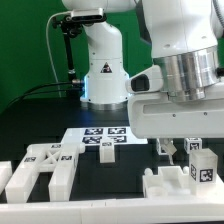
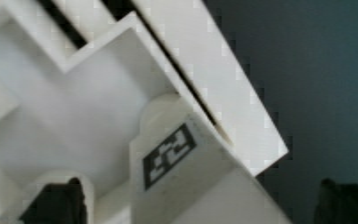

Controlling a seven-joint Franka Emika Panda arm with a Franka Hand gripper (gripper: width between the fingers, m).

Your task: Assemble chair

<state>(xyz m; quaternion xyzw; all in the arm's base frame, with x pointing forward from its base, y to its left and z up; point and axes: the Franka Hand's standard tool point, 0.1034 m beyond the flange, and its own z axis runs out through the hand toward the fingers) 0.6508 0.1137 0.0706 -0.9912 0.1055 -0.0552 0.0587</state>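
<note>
While the gripper hung over a tagged white chair piece, we saw its dark fingers spread wide, one tip standing clear of it.

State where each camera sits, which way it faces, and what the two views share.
Exterior view: off the arm, low over the table, facing the robot base across the marker board; the arm and gripper show.
Wrist view: on the wrist, looking along the fingertips onto a tagged chair part.
Shared: apparently that chair part, and the gripper.
</note>
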